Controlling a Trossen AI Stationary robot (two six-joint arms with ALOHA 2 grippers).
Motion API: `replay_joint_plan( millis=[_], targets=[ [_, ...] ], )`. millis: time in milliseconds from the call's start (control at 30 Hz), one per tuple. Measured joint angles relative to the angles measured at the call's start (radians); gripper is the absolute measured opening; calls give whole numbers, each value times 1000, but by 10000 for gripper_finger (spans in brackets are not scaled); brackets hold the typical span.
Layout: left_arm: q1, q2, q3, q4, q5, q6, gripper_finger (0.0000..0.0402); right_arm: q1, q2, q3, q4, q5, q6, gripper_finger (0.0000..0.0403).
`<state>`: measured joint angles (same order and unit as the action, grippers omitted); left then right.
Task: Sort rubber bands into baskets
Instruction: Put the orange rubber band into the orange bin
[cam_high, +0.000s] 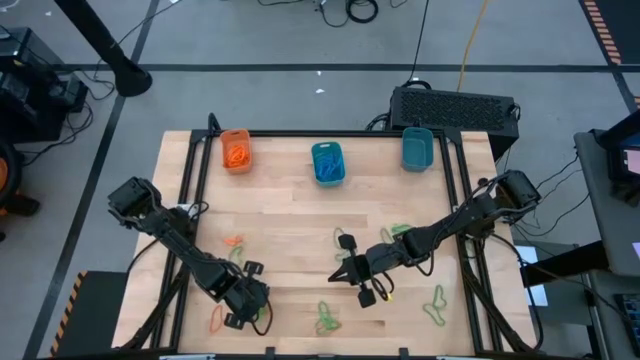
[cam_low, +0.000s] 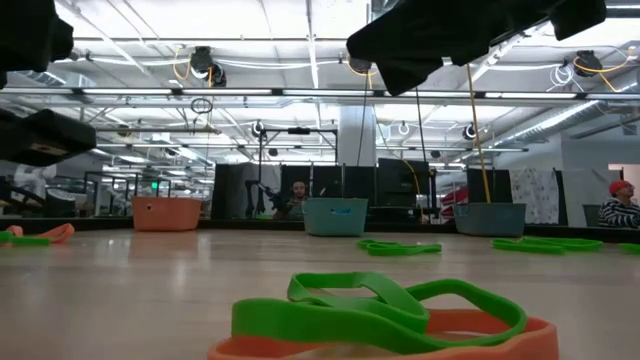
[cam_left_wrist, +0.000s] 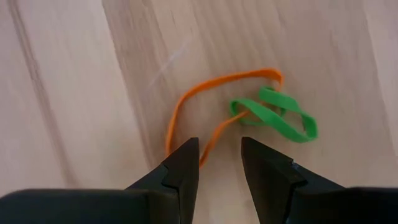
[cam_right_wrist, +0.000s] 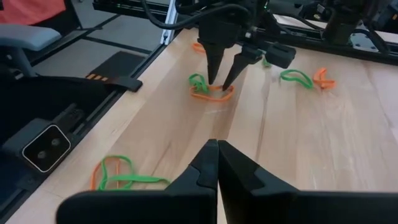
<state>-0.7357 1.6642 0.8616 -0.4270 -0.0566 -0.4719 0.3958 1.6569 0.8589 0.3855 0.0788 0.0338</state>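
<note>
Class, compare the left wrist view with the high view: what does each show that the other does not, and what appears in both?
Only the left wrist view shows that the left gripper hangs open over an orange band tangled with a green band.

Only the high view shows the orange basket, two teal baskets, the right gripper and other scattered bands.

Both show the wooden table and the left gripper near its front edge.
</note>
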Motion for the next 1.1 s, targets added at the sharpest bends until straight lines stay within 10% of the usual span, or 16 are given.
replay_joint_plan(
  millis=[667,1100],
  targets=[
    [36,-10,7,-48,-1,22,6,0,0,0,-1,-2,0,0],
    [36,-15,318,-444,-83,120,3,1,0,0,-2,-2,0,0]
  ],
)
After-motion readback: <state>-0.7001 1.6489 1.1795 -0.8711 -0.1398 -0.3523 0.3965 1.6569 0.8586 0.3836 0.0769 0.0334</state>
